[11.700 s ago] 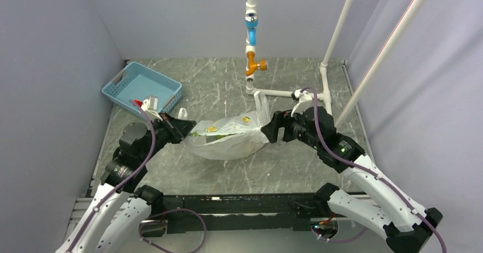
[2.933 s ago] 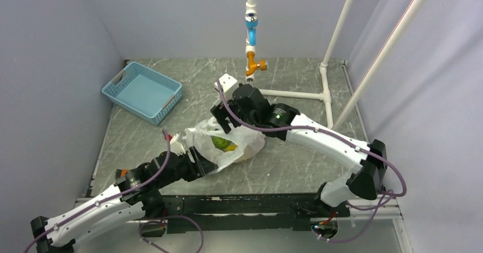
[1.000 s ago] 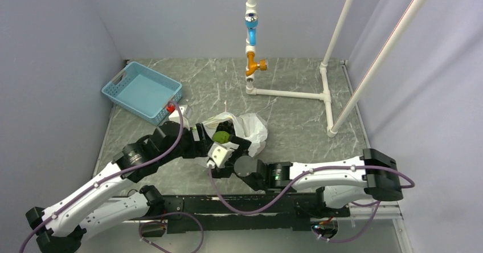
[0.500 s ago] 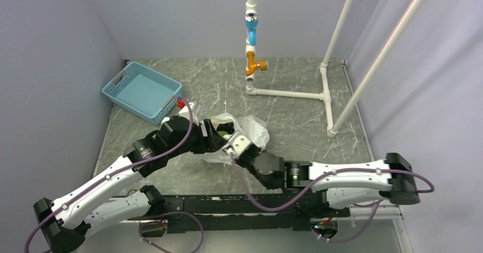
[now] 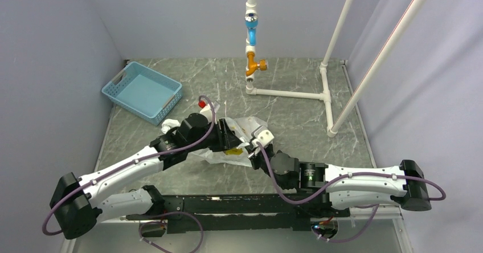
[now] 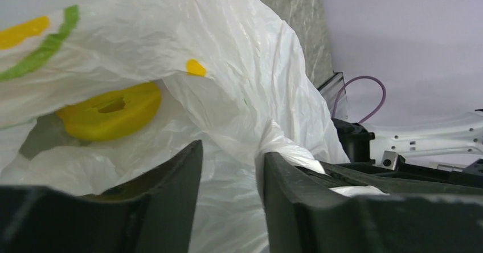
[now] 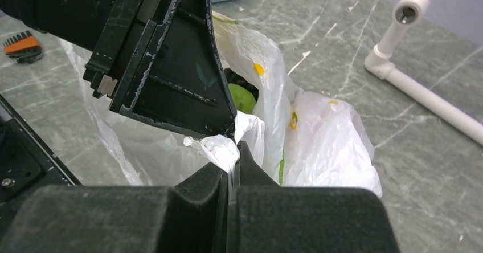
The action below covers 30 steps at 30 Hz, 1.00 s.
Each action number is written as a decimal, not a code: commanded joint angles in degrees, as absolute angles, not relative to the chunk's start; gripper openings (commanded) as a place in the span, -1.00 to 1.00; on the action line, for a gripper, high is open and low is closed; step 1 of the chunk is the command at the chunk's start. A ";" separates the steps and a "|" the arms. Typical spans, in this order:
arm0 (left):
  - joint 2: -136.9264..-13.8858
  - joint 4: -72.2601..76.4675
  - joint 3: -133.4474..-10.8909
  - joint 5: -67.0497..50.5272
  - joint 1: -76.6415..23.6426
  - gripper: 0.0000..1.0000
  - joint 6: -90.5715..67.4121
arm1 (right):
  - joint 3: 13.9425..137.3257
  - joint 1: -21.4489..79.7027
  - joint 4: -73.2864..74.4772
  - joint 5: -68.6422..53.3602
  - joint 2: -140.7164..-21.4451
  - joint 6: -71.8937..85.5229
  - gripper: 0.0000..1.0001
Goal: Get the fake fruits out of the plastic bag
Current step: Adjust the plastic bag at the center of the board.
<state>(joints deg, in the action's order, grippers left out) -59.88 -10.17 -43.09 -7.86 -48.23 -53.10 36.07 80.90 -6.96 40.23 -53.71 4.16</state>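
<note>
The plastic bag (image 5: 226, 154) lies crumpled at the table's middle, white with yellow-green marks (image 7: 319, 133). My right gripper (image 7: 232, 150) is shut on a bunched fold of its rim, also seen from above (image 5: 255, 145). My left gripper (image 5: 232, 139) reaches into the bag's mouth from the left. Its jaws (image 6: 228, 170) stand apart with film just ahead, and a fold lies over the right fingertip (image 6: 273, 162). A yellow fake fruit (image 6: 108, 110) sits inside the bag. A green one (image 7: 242, 98) shows through the opening with something dark above it. No red fruit shows.
A blue lattice basket (image 5: 142, 90) stands at the back left. A white pipe frame (image 5: 287, 93) with an orange and blue tap (image 5: 252, 65) runs along the back and right. The two grippers are almost touching over the bag.
The left gripper has moved right, deeper into the bag's mouth, with its jaws opening. The right gripper has shut on the bag's rim and pulled it rightwards.
</note>
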 commanded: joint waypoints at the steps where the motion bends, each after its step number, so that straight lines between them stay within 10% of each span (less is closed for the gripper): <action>1: -62.99 -10.98 -38.16 2.38 -47.02 0.07 -51.18 | 36.51 81.11 -16.45 45.31 -47.70 9.64 -1.00; 13: -64.44 2.48 -19.79 2.94 -52.97 -0.10 -55.30 | 32.02 81.08 -11.11 58.38 -42.71 20.05 -1.00; 24: -40.12 -5.35 -20.22 7.02 -54.95 0.95 -52.92 | 31.42 80.96 -8.08 43.66 -45.84 13.06 -1.00; 30: -38.96 -15.36 -29.90 10.52 -54.80 0.99 -48.53 | 30.96 80.88 -5.99 45.89 -43.80 18.76 -1.00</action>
